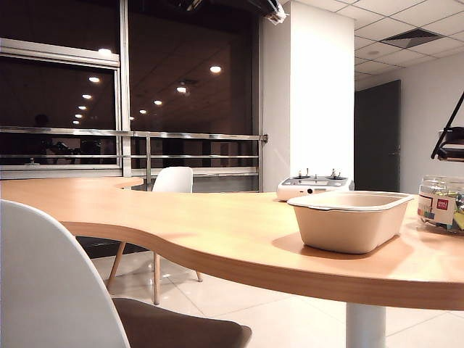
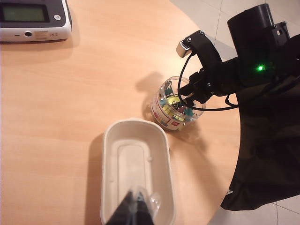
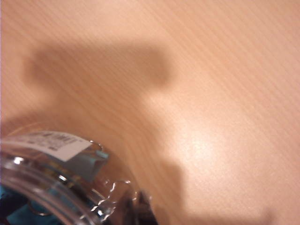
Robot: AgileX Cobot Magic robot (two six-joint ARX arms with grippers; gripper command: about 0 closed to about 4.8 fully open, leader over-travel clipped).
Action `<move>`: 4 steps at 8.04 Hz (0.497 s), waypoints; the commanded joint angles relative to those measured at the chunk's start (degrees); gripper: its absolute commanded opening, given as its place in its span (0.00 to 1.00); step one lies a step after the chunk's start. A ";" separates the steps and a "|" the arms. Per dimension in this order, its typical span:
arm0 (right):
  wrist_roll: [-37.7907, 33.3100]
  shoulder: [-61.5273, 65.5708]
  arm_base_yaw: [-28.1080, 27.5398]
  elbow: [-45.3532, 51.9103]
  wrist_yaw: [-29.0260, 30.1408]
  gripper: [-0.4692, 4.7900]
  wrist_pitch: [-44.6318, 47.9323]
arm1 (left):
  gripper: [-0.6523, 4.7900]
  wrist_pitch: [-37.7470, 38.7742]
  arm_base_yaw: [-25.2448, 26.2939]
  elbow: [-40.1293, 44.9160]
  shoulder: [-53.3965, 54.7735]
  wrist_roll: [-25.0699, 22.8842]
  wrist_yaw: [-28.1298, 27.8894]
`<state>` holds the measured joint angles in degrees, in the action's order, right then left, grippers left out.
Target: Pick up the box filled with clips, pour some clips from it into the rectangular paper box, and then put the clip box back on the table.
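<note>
The box filled with clips (image 2: 174, 107) is a clear round tub standing upright on the table (image 2: 70, 93), just past one corner of the rectangular paper box (image 2: 138, 168). Coloured clips (image 2: 173, 102) show through its wall. My right gripper (image 2: 188, 100) reaches down to the tub's rim. In the right wrist view its fingers (image 3: 140, 209) are pressed together on the clear rim of the tub (image 3: 51, 183). My left gripper (image 2: 137, 202) hangs shut and empty above the beige tray. In the exterior view, tray (image 1: 351, 217) and tub (image 1: 441, 203) sit at the right.
A white-grey device with small joysticks (image 1: 313, 187) lies behind the tray, also seen in the left wrist view (image 2: 33, 18). The table's curved edge (image 1: 217, 272) runs in front, with one white chair (image 1: 172, 180) (image 1: 51, 283) beyond it. Black cloth (image 2: 267, 154) hangs below the right arm.
</note>
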<state>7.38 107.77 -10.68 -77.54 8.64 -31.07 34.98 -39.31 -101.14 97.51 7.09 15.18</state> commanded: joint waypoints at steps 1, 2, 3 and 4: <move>2.19 -8.79 3.41 -0.37 0.90 0.09 4.52 | 0.11 -0.33 -0.02 -0.15 -0.35 -0.22 0.07; 3.06 -11.56 5.40 -0.35 0.85 0.09 5.99 | 0.11 -0.33 -0.02 -0.15 -0.35 -0.24 0.07; 5.75 -13.68 7.50 -0.35 0.35 0.09 7.23 | 0.11 -0.31 -0.02 -0.15 -0.35 -0.22 0.07; 18.91 -17.35 19.12 -0.26 -2.01 0.09 12.13 | 0.11 -0.24 -0.02 -0.15 -0.37 -0.24 0.33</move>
<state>23.11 90.76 7.46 -77.54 8.36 -20.14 35.03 -39.35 -101.16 97.51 7.09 15.25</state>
